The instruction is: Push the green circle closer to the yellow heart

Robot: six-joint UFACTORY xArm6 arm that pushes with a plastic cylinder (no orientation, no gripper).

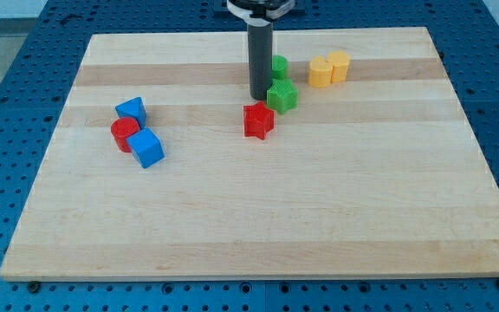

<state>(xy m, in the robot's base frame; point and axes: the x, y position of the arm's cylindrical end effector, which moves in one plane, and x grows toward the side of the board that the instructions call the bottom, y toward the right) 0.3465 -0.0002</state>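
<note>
The green circle (280, 66) sits near the view's top centre, partly hidden behind my rod. The yellow heart (320, 72) lies to its right, touching a yellow hexagon (339, 65). My tip (259, 95) rests on the board just left of the green circle and beside a green star (281, 96). A red star (258, 120) lies just below the tip.
At the view's left stand a blue triangle (132, 110), a red circle (125, 133) and a blue cube (146, 148), close together. The wooden board (258, 217) lies on a blue perforated table.
</note>
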